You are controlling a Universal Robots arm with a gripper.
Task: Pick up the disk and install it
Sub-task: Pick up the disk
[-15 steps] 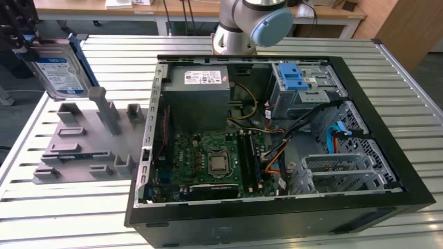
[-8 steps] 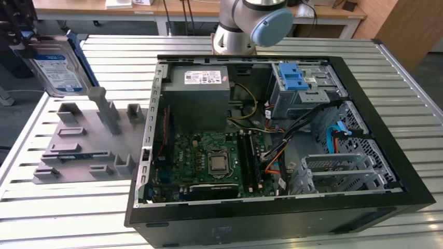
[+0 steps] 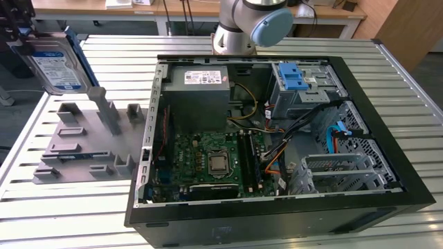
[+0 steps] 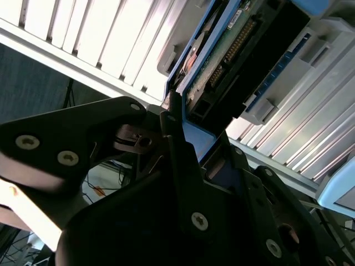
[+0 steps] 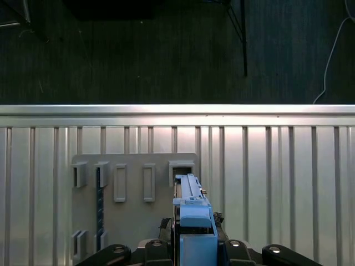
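Observation:
The disk, a silver drive with a white-and-blue label in a blue carrier, hangs upright in the air at the exterior view's far left. It is above the grey holder plate. My gripper is shut on the disk's upper end. The first wrist view looks along the disk's blue edge, with the gripper clamped around it and the holder plate below. In the second wrist view the disk's circuit-board side faces the camera, and a black finger presses on the blue carrier.
An open black computer case lies at the exterior view's right. It contains a grey power supply, a motherboard and a drive cage with a blue latch bracket. The arm's base stands behind it on the slatted metal table.

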